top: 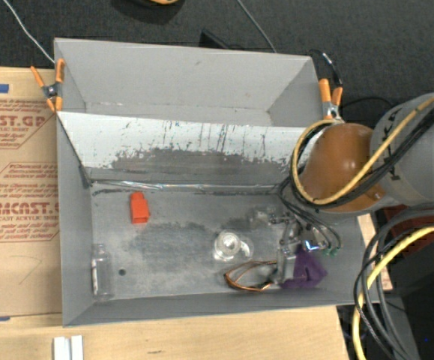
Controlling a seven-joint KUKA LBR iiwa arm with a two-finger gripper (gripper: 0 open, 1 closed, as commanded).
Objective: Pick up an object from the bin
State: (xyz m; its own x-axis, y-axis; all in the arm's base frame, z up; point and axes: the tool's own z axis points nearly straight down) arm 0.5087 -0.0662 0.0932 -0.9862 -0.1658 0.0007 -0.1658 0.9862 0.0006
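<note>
1. The grey bin (pixel 74 223) has a few small things in it.
2. The gripper (pixel 285 267) sits low in the bin's bottom right corner. I cannot tell if it is open or shut.
3. A purple lump (pixel 309 271) lies just beside it.
4. A thin brown loop (pixel 248 279) lies on its other side.
5. I think this is the grabbing step. Next it must squeeze one thing tight, then lift.

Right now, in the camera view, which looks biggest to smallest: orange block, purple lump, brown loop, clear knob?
1. Brown loop and purple lump: about alike, and the lump is partly hidden, so I won't rank them.
2. Clear knob.
3. Orange block.
</note>
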